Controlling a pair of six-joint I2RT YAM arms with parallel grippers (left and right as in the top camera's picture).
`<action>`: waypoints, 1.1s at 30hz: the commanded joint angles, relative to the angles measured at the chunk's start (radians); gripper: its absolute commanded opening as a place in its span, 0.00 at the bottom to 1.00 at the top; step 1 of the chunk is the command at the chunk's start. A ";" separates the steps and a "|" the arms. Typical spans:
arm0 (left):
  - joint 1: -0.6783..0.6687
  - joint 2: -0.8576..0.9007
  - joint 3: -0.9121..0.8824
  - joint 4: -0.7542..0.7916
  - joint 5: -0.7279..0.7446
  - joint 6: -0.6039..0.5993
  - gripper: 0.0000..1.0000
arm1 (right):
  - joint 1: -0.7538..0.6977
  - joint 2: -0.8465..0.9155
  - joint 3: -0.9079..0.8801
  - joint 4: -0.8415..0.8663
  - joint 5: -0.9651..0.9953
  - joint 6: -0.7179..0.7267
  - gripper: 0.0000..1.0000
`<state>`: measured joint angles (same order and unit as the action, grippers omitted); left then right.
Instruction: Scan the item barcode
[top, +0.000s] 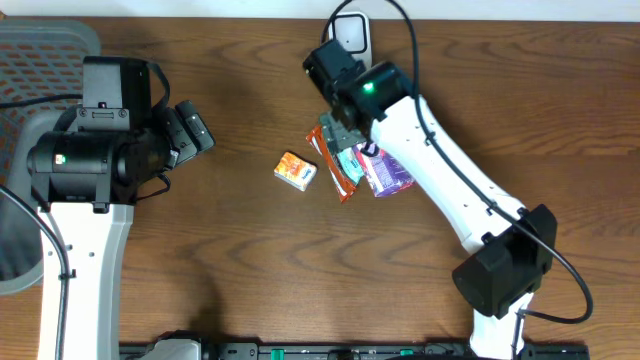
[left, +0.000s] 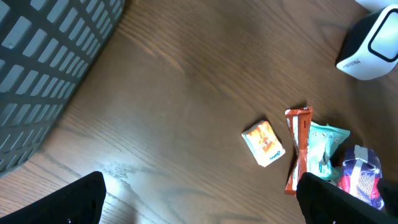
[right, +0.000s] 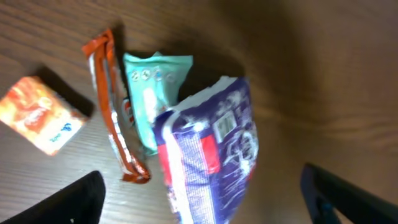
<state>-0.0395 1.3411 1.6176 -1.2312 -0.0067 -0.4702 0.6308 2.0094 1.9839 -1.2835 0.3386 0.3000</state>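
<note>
Mid-counter (top: 250, 260), a purple packet (right: 211, 149) lies flat on the wood. It is just right of a teal sachet (right: 152, 93), whose edge it touches or overlaps. Left of that lie a red wrapper (right: 112, 112) and, apart, an orange box (right: 40, 115). From overhead the packet's long axis seems to run aslant, far-left to near-right, though the arm hides part of it. No barcode shows on the upper face, so I cannot tell which side carries it.

The right pincer (right: 200, 174) hangs over the packet, fingers wide apart, gripping nothing. The left pincer (top: 197, 130), well off to the left, is also spread wide and empty.

The step in hand looks like taking up the packet. The pincer should close across the narrow width near one end. It should stay clear of the sachet so that only one item lifts, and leave the printed faces uncovered.

The scanner (top: 350, 35) stands at the far edge, beyond the pincer. The packet likely needs turning until its code faces the scanner's window.
</note>
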 joint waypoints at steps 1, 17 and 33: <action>0.004 0.005 0.004 -0.003 -0.013 0.014 0.98 | -0.018 0.005 0.012 -0.023 0.006 -0.055 0.97; 0.004 0.005 0.004 -0.003 -0.013 0.014 0.98 | -0.191 0.005 -0.253 0.102 -0.177 -0.040 0.01; 0.004 0.005 0.004 -0.003 -0.013 0.014 0.98 | -0.022 0.005 -0.274 0.060 -0.418 -0.054 0.01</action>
<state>-0.0395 1.3411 1.6176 -1.2312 -0.0067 -0.4702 0.5713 2.0094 1.6691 -1.2003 -0.1112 0.2539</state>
